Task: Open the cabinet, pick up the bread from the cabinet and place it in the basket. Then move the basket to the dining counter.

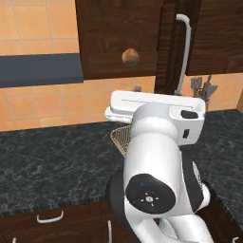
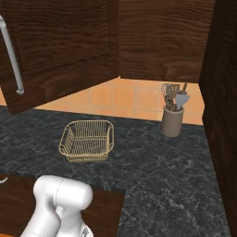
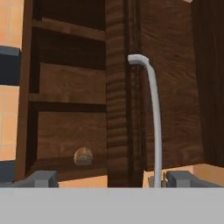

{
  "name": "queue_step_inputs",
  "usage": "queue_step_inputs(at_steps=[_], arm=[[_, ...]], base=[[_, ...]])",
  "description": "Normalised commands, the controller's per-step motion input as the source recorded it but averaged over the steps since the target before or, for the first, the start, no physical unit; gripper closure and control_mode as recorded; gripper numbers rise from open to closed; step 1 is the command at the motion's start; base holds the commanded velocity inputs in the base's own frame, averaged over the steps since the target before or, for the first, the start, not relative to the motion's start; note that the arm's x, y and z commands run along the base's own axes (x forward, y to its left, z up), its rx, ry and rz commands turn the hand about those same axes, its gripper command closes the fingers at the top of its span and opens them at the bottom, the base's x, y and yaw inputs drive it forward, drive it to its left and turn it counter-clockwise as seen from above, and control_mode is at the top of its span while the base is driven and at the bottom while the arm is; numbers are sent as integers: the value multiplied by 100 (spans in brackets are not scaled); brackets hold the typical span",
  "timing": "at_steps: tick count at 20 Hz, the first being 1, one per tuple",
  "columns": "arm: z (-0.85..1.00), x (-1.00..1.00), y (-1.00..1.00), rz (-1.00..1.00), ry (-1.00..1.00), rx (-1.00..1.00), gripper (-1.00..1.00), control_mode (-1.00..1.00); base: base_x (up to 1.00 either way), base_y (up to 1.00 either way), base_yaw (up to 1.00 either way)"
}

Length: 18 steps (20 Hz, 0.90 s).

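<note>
Left base view: the cabinet (image 1: 118, 38) fills the upper centre of the frame, its door swung out edge-on, with the silver bar handle (image 1: 186, 47) running down at upper right. The bread (image 1: 130, 57) sits inside the open cabinet, upper centre. The white arm (image 1: 156, 156) takes up the middle and lower right and hides most of the basket (image 1: 121, 137), of which only a mesh corner shows at centre left on the black granite counter (image 1: 52, 156). A utensil holder (image 1: 201, 88) stands at the right, behind the arm.

Right base view: the basket (image 2: 88, 140) stands empty on the granite at centre left, well apart from the utensil holder (image 2: 172, 115) at centre right. The open door hangs at upper left.

Hand view: the gripper (image 3: 111, 178) is at the bottom edge, jaws spread wide. The handle (image 3: 153, 122) rises just inside the right fingertip (image 3: 183, 178); contact cannot be judged. The bread (image 3: 83, 156) rests on the lowest shelf, lower left.
</note>
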Motion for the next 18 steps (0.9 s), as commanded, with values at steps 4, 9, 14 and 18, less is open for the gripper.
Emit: queue_step_inputs(at_steps=[4, 9, 14, 18], arm=[[2, 72, 22, -31, 2, 0, -100, -100], [-8, 48, 1, -62, 0, -1, -100, -100], [-17, 33, -9, -60, 0, 0, -100, -100], [-3, 26, -35, -34, 0, 0, -100, -100]], base=[[0, 0, 0], [0, 0, 0], [0, 0, 0], [0, 0, 0]])
